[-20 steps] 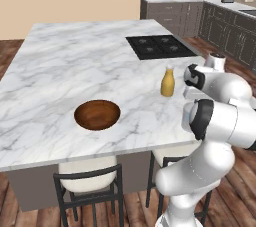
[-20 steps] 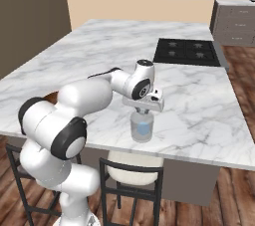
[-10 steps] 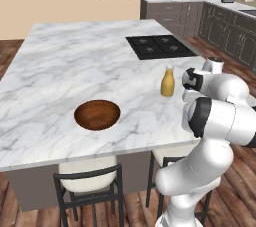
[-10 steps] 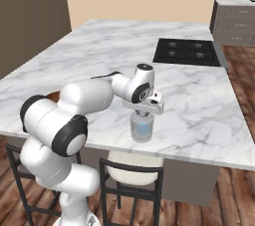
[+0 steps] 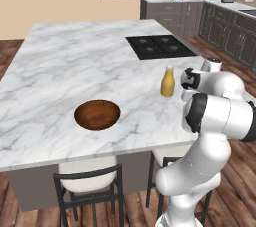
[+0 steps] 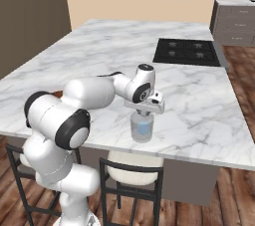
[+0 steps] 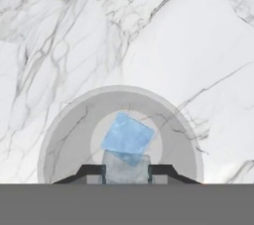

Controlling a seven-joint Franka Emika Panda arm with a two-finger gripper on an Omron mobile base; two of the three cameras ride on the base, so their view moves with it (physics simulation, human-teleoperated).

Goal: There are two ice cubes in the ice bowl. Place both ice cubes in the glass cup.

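— Looking down from the hand, what do you see?

— A glass cup [image 7: 120, 137] directly below, on the marble counter [image 7: 149, 30]. One ice cube [image 7: 128, 137] lies flat on its bottom, turned like a diamond. A second ice cube [image 7: 126, 167] sits between the two dark fingertips [image 7: 92, 172] of the gripper [image 7: 126, 171], which is closed narrowly on it.

— Is that second cube inside the cup?

— It hangs over the opening, within the rim as seen from above. Whether it is below rim level I cannot tell.

— And from the right base camera?

— The gripper [image 6: 144, 112] hovers just over the cup [image 6: 141, 127], which stands near the counter's near edge. A bluish cube [image 6: 144, 129] shows through the glass, low down.

— Where is the bowl?

— From the left base camera, the dark wooden bowl [image 5: 97, 114] sits on the near part of the counter [image 5: 70, 71], well to the left of the arm. Its inside looks bare wood.

— Anything else on top?

— An orange-yellow bottle [image 5: 168, 82] with a white neck stands upright to the right of the bowl, just beside the arm. A black stovetop [image 5: 159, 46] is set into the far right part of the counter. Stools [image 5: 90, 188] stand below the near edge.
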